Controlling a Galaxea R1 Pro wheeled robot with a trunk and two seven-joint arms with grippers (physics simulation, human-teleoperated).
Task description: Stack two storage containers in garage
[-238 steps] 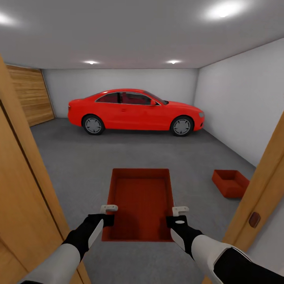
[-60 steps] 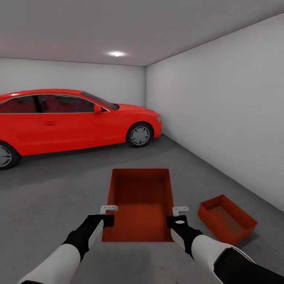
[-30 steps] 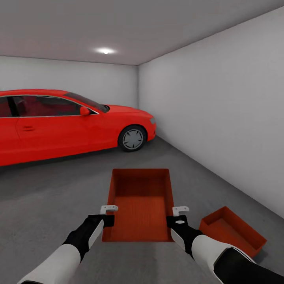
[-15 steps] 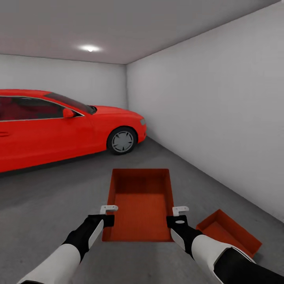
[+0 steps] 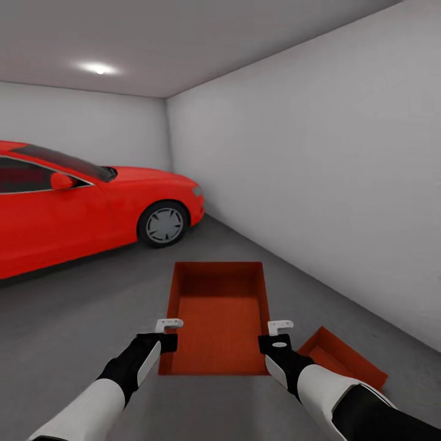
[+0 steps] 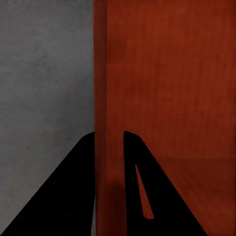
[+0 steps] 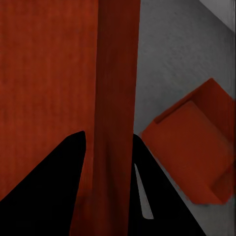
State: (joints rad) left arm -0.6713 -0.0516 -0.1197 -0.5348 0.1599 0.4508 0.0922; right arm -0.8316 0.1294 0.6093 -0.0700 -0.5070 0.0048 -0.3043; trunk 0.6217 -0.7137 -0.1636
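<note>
At the left of the frame a red car (image 5: 79, 208) is sitting on the grey floor (image 5: 79, 318). In the middle, my left gripper (image 5: 169, 324) and right gripper (image 5: 280, 326) are each pinching a side wall of the held container (image 5: 220, 306). At lower right, the second container (image 5: 343, 364) is lying on the floor.

Two arms, same build: white glossy forearm shells, narrowing into black wrist sections. Right arm has a black upper segment near the elbow. Left end effector (image 5: 168, 323) and right end effector (image 5: 280, 326): small pale grey-white bracket-like tips on black bodies. Right black wrist has a small white round mark. In wrist views, fingers (image 6: 142, 196) look like flat black wedges.
</note>
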